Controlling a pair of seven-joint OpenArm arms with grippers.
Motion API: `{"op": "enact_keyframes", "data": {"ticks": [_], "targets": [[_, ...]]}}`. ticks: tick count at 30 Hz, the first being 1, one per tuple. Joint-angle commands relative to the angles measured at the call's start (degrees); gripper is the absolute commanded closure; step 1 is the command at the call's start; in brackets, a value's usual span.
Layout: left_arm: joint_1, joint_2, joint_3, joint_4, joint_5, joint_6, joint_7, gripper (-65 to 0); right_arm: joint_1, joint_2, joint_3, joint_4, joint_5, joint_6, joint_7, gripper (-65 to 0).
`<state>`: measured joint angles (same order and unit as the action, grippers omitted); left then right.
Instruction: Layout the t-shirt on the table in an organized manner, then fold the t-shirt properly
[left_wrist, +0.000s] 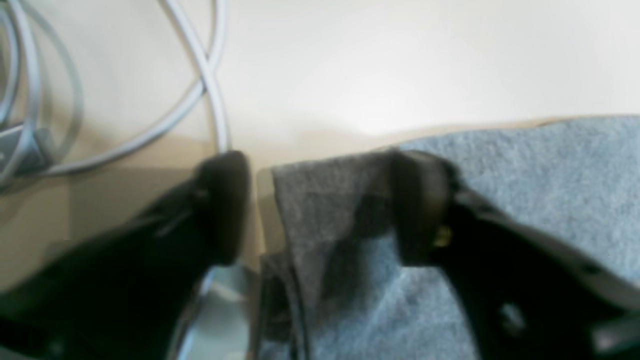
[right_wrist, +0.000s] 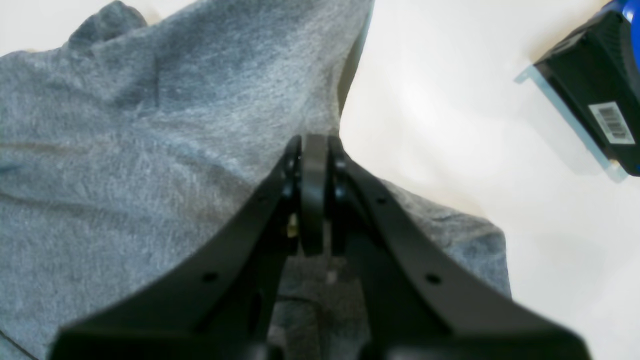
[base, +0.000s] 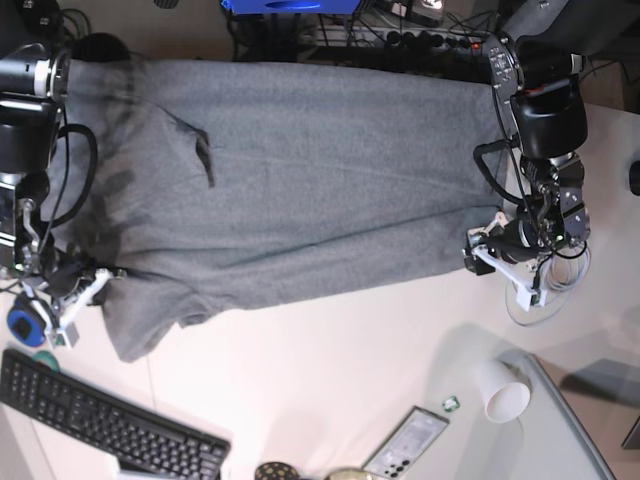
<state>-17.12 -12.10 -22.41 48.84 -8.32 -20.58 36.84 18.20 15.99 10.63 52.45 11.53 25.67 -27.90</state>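
Risk sits mostly on my left side: the left fingers (left_wrist: 320, 205) stand apart astride a corner of the plain heather-grey cotton t-shirt (base: 300, 190), one pad on the cloth and one just off its edge, gripping nothing that I can see. If they shut too shallow, I judge the hem could slip out once I pull. The right fingers (right_wrist: 314, 195) are pressed shut on a bunched fold at the opposite end. The shirt lies spread across the smooth white worktop (base: 330, 370), creased near one sleeve. Loose pale grey cables (left_wrist: 210, 80) lie just beside the left fingers; a sideways drag could snag them, and uneven tension would skew the layout.
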Motion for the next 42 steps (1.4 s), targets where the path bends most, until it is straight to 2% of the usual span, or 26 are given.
{"op": "enact_keyframes", "data": {"ticks": [1,5,10,17,23,33,37,42], "targets": [[-0.77,-0.52,0.13,0.52,-0.08,0.14,0.65,-30.6,1.54,0.85,0.14,0.96,0.38,-0.13,1.22,0.0],[-0.77,-0.52,0.13,0.52,-0.08,0.14,0.65,-15.0,1.54,0.85,0.14,0.96,0.38,-0.13,1.22,0.0],[-0.77,-0.52,0.04,0.79,-0.17,0.14,0.65,0.0,1.54,0.85,0.14,0.96,0.38,-0.13,1.22,0.0],[-1.91,-0.61,0.3,4.74,0.01,0.14,0.92,0.0,1.54,0.85,0.14,0.96,0.38,-0.13,1.22,0.0],[-3.4,-0.69,6.9,6.85,0.01,0.14,0.92,0.0,1.72,0.85,0.14,0.96,0.38,-0.13,1.39,0.0],[-6.74,-1.22,7.34,7.91,-0.08,0.14,0.92,0.0,3.21,0.93,0.49,1.49,0.38,-0.13,1.66,0.0],[-7.71,-1.48,7.34,8.26,-0.08,0.14,0.92,0.0,3.21,0.93,0.14,1.49,0.38,-0.13,5.44,0.0],[-8.41,-1.57,7.25,8.35,-0.17,0.14,0.65,0.0,3.21,0.93,0.14,1.49,0.38,-0.13,7.28,0.0]]}}
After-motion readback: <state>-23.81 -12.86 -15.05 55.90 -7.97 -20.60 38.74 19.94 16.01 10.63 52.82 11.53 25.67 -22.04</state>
